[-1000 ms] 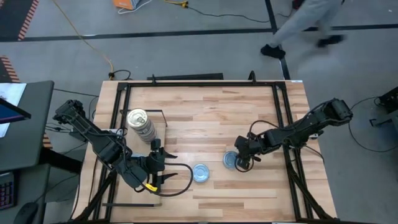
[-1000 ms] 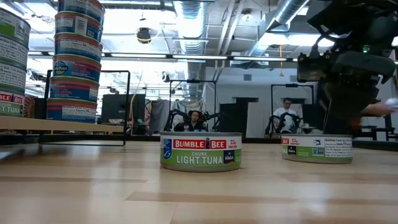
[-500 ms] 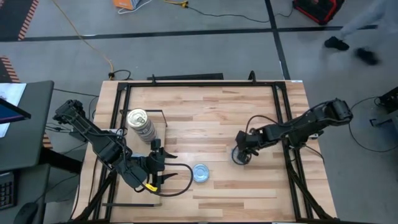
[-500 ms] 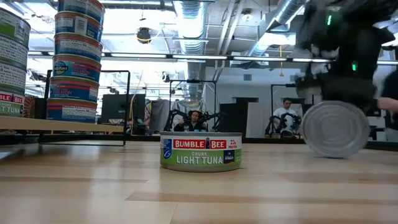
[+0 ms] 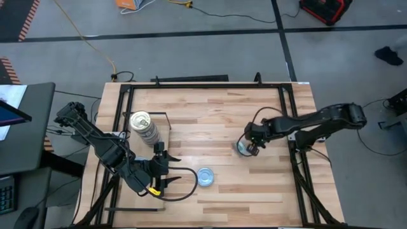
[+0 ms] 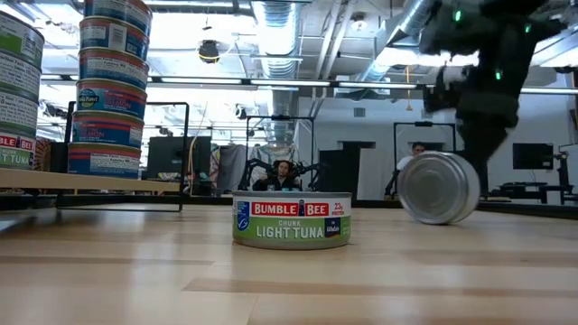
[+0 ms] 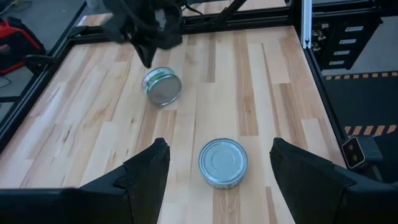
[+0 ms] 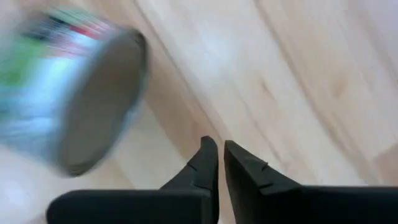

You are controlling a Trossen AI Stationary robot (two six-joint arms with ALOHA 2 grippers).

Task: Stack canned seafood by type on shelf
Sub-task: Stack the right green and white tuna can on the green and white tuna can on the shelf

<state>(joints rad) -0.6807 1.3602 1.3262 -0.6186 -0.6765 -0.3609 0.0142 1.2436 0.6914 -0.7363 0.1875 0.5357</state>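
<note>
Right claw: your right claw [image 5: 253, 147] hangs over the right half of the pale slatted wooden table [image 5: 216, 108]; its dark fingers [image 8: 209, 163] are pressed almost together with nothing between them.
Tipped tin: a small round metal tin with a green-and-white label [image 6: 439, 187] stands on its edge on the table, just beside your right claw; whether the claw touches it cannot be told. It also shows at [image 7: 163, 87] and [image 5: 244, 147].
Flat tin: a second round tin with a silver top and a green "Bumble Bee chunk light tuna" label [image 6: 292, 218] lies flat near the table's front middle, also at [image 5: 205, 177] and [image 7: 222, 162], well apart from the tipped one.
Left claw: your left claw [image 5: 159, 166] waits at the front left, jaws spread wide and empty, facing the flat tin.
Shelf: the flat pale wooden board with a thin black wire frame [image 6: 81, 181] sits at the left.
Stacks: on the shelf you have a tall stack of blue-labelled tins [image 6: 110, 88], gold-topped from above [image 5: 142, 126], and beside it a stack of green-and-white tins [image 6: 18, 95].
</note>
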